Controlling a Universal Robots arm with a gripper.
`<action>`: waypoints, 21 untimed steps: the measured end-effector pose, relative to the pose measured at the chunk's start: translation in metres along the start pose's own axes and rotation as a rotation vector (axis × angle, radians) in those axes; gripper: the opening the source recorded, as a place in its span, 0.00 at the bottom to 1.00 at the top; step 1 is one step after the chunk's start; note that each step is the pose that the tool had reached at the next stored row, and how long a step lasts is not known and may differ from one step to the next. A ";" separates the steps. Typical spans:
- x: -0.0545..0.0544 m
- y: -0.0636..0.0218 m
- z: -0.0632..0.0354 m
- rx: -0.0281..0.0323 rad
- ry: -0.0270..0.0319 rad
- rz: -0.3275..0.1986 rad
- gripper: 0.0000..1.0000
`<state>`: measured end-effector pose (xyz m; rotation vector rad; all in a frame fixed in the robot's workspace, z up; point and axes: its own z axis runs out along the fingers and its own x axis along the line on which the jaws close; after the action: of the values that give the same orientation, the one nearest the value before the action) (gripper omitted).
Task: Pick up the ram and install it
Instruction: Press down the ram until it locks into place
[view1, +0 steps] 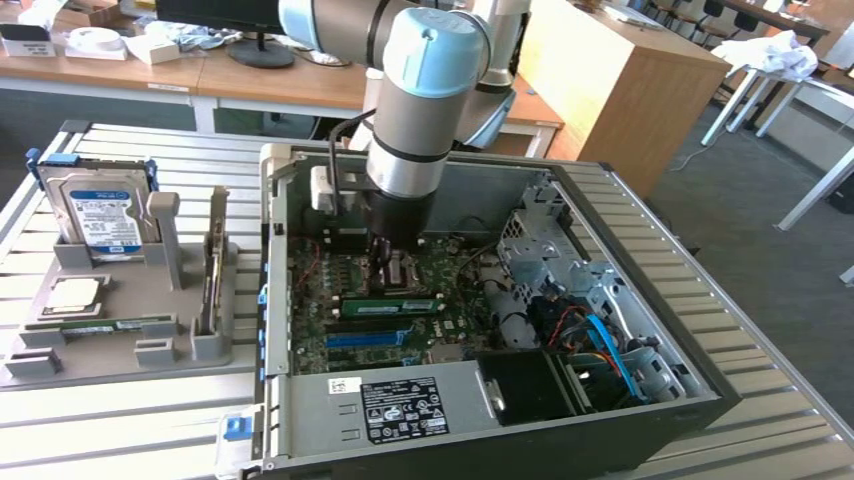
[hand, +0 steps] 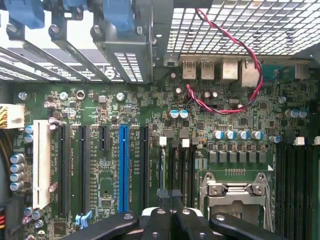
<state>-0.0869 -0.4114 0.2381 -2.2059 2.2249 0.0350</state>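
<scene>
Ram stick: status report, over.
Gripper shut, down inside the computer case, over the motherboard. One ram stick on the board by its tip; another lying in the tray. Nothing blocking.

Pincer (view1: 387, 268) tip sunk behind its own dark body inside the case; its contact with the motherboard (view1: 387, 310) hidden. Wrist view: pincer (hand: 170, 200) cut by the picture's edge, fingers (hand: 159, 222) run out of frame. Hard drive (view1: 100, 215) label print too small to read.
</scene>
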 end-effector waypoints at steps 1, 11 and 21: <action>0.000 0.0000 0.0000 0.0000 0.0000 0.000 0.10; 0.001 0.0001 -0.0001 0.0000 0.0001 0.000 0.10; 0.001 -0.0021 -0.0001 -0.0001 0.0001 0.000 0.10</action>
<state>-0.0848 -0.4129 0.2381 -2.2060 2.2250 0.0350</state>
